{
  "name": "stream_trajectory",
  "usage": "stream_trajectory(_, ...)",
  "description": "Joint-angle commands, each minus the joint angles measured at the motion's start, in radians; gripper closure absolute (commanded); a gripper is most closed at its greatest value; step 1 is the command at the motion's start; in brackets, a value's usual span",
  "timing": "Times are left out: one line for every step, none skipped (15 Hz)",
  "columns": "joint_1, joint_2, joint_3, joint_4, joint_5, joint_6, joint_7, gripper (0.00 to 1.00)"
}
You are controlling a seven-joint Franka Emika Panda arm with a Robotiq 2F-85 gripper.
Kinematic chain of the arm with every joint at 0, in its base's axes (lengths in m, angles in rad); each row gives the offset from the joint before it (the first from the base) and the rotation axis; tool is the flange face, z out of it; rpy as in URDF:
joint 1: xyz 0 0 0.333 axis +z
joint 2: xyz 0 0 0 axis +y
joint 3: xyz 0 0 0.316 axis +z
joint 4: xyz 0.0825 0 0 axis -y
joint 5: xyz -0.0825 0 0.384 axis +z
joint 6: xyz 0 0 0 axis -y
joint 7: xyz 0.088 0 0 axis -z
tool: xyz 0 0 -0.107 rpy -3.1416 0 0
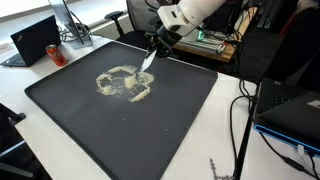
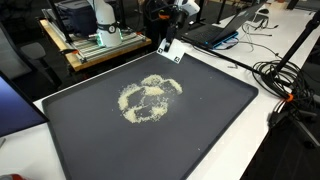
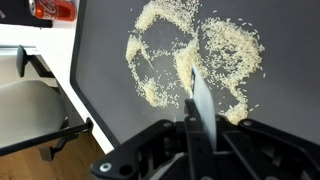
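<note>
Pincer (image 3: 194, 128) around white scraper (image 3: 201, 98), tip toward grains (image 3: 235, 50)

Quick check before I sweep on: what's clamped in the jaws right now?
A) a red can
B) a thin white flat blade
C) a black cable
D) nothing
B: in the wrist view a thin white blade sticks out from between the jaws, which are shut on it, and it points into the pale grains scattered on the black tray.
</note>
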State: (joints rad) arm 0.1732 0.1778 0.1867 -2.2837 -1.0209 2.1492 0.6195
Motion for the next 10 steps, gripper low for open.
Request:
stream_trajectory(-0.062,-0.050,-0.048,-0.008,0.117,0.117,-0.162,0.99)
stream_trajectory(-0.081,-0.050,-0.063,-0.002,0.157,0.152,-0.217,0.99)
stream_trajectory(-0.100,-0.051,-0.080,0.004,0.196,0.192,-0.269,0.99)
stream_trajectory(-0.116,-0.050,-0.096,0.015,0.238,0.211,-0.315,0.99)
stream_trajectory(-0.130,-0.050,-0.107,0.021,0.285,0.230,-0.370,0.99)
stream_trajectory(-0.143,-0.053,-0.120,0.028,0.330,0.243,-0.420,0.99)
stream_trajectory(-0.153,-0.054,-0.131,0.037,0.378,0.242,-0.470,0.99)
stream_trajectory(-0.164,-0.057,-0.141,0.047,0.424,0.241,-0.522,0.99)
stream_trajectory(-0.174,-0.058,-0.150,0.058,0.472,0.239,-0.574,0.99)
stream_trajectory(-0.185,-0.058,-0.159,0.071,0.519,0.235,-0.632,0.99)
